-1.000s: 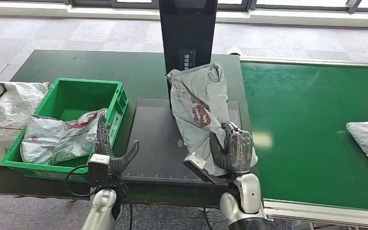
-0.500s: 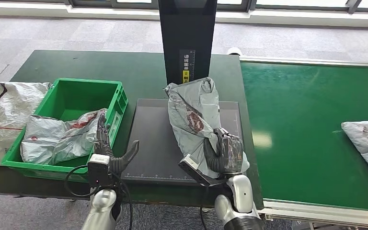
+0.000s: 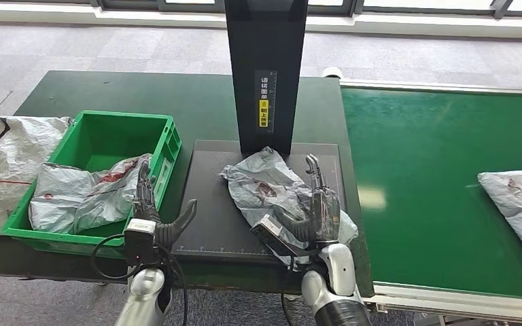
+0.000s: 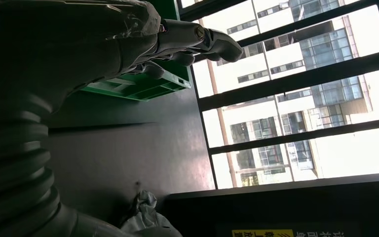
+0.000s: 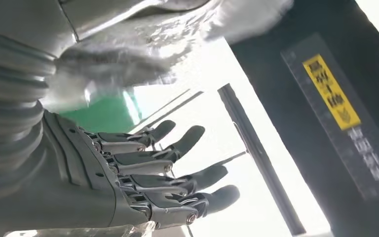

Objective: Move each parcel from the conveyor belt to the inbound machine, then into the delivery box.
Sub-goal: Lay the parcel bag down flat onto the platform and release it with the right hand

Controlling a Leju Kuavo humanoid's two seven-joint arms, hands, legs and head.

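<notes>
The long green conveyor belt (image 3: 442, 176) carries one more grey parcel (image 3: 520, 204) at its far right side, so that job is not done. The green delivery box (image 3: 102, 139) already holds a crumpled parcel (image 3: 81, 193). The black inbound machine (image 3: 221, 197) has a grey parcel (image 3: 272, 190) lying on its flat plate; it must go into the box next, I think. The right hand (image 3: 319, 214) sits by it, fingers (image 5: 177, 143) spread, holding nothing. The left hand (image 3: 153, 210) is spread too.

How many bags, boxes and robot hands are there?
Grey bags: 4 (machine, box, belt, far left)
Green box: 1
Hands: 2 (left, right)
Total: 7
</notes>
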